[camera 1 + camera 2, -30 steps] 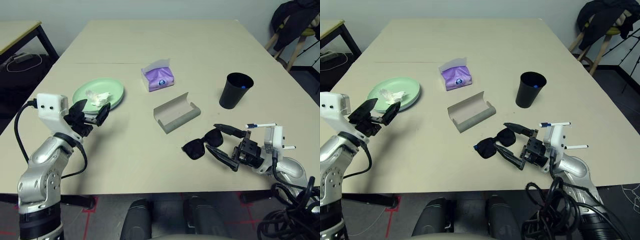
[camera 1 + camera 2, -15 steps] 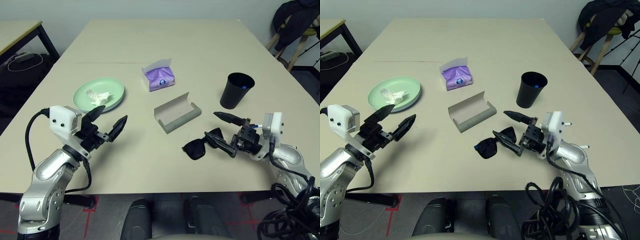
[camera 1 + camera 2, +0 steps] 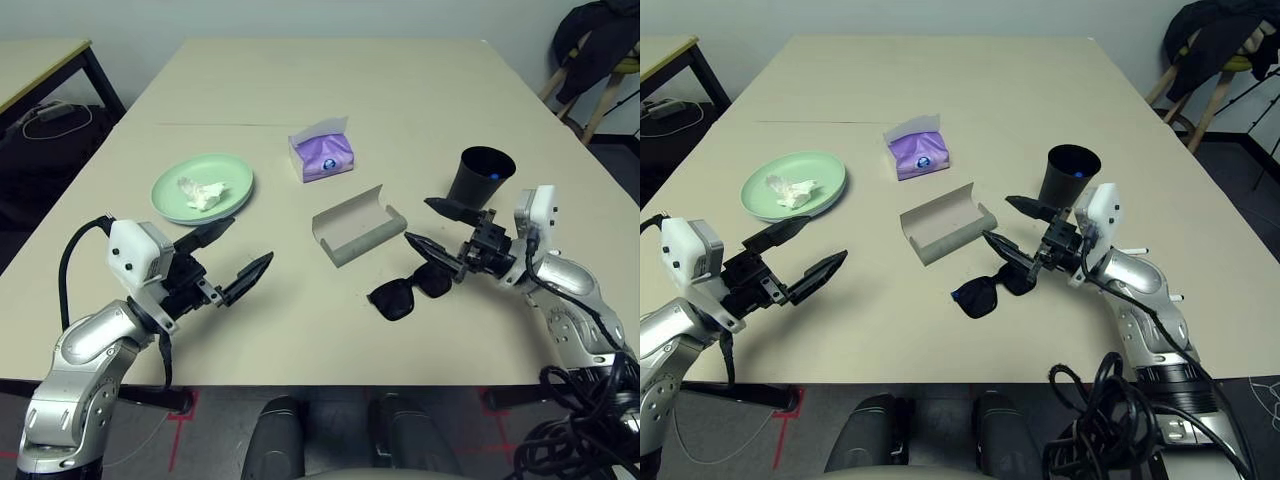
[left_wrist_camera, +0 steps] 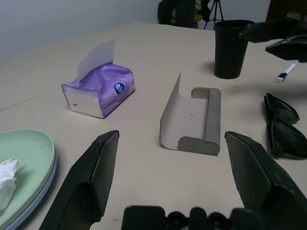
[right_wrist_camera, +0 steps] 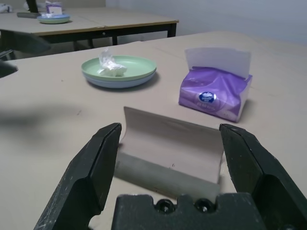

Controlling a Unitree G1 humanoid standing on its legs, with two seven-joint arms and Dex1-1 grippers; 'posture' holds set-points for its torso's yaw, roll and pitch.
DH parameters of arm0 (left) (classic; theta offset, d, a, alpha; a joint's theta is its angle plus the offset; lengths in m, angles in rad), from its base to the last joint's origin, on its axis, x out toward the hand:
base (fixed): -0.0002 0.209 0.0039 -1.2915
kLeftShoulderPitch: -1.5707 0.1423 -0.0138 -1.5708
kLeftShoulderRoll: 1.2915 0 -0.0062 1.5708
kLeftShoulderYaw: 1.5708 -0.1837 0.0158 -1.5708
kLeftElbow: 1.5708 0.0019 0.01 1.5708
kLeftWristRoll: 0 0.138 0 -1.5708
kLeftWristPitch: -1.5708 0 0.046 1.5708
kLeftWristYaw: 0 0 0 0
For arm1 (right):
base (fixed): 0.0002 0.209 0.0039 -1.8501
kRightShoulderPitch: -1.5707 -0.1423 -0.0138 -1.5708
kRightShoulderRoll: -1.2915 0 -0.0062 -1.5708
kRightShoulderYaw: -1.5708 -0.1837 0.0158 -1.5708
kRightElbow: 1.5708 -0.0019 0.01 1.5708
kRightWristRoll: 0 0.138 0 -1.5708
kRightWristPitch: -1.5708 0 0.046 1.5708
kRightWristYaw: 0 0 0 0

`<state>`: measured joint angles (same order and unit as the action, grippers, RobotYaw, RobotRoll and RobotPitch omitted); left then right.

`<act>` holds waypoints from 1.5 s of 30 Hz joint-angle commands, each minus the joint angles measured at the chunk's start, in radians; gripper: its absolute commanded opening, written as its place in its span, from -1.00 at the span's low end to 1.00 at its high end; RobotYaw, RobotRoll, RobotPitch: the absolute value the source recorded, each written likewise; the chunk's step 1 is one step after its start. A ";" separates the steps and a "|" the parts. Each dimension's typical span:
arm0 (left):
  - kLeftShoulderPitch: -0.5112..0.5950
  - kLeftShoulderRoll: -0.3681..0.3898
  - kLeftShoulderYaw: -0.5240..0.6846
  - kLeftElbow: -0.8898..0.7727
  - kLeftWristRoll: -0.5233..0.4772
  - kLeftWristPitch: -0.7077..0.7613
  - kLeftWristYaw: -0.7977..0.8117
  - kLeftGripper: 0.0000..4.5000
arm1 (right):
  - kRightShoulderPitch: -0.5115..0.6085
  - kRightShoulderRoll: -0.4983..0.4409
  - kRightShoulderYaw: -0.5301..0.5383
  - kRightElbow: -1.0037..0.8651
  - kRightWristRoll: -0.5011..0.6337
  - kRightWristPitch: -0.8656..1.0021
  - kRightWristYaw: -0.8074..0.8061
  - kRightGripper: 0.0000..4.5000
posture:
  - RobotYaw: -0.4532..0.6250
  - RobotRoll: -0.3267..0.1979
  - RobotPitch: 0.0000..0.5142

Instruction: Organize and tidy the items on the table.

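Two arms hang over the near half of the table [image 3: 400, 90], both empty. Left gripper [image 3: 233, 256] has its fingers spread wide, near the front-left edge. Right gripper [image 3: 437, 227] is likewise spread, near the front-right.

The pale green plate [image 3: 232, 182], stacked on a light blue one, sits toward the left edge with the crumpled tissue [image 3: 202, 194] on it. The grey glasses case [image 3: 356, 226] lies open at mid-table, long axis slanting from near-left to far-right. The black cup [image 3: 481, 181] stands behind the right gripper. The black sunglasses [image 3: 408, 292] lie by the front edge, just below and beside the right fingers, long axis roughly across the table.

Judgement: the right arm is nearer the sunglasses; they lie down and slightly inboard of its fingertips.
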<state>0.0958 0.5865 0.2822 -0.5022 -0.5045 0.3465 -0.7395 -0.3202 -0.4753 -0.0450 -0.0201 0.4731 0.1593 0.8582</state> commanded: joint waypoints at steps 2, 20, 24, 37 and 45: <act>-0.003 0.010 -0.023 0.014 -0.004 -0.018 -0.021 0.98 | -0.059 -0.033 -0.011 -0.032 -0.009 0.120 -0.058 1.00 | 0.03 0.25 -0.69; 0.048 0.044 -0.038 -0.002 -0.036 -0.064 -0.143 0.98 | -0.270 -0.224 0.151 -0.022 -0.045 0.534 0.084 1.00 | 0.04 0.25 -0.68; 0.046 0.042 -0.041 0.000 -0.032 -0.074 -0.147 0.98 | -0.365 -0.247 0.171 0.027 -0.081 0.483 0.159 1.00 | 0.05 0.25 -0.67; 0.077 0.064 -0.072 -0.026 -0.039 -0.115 -0.212 0.98 | -0.574 -0.263 0.281 0.200 -0.247 0.291 0.360 1.00 | 0.08 0.25 -0.63; 0.075 0.055 -0.085 -0.054 -0.033 -0.143 -0.208 0.98 | -0.580 -0.277 0.321 0.221 -0.302 0.212 0.473 1.00 | 0.11 0.25 -0.63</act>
<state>0.1670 0.6414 0.2116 -0.5365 -0.5462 0.2265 -0.9450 -0.8996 -0.7365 0.2656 0.2013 0.1820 0.3930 1.3046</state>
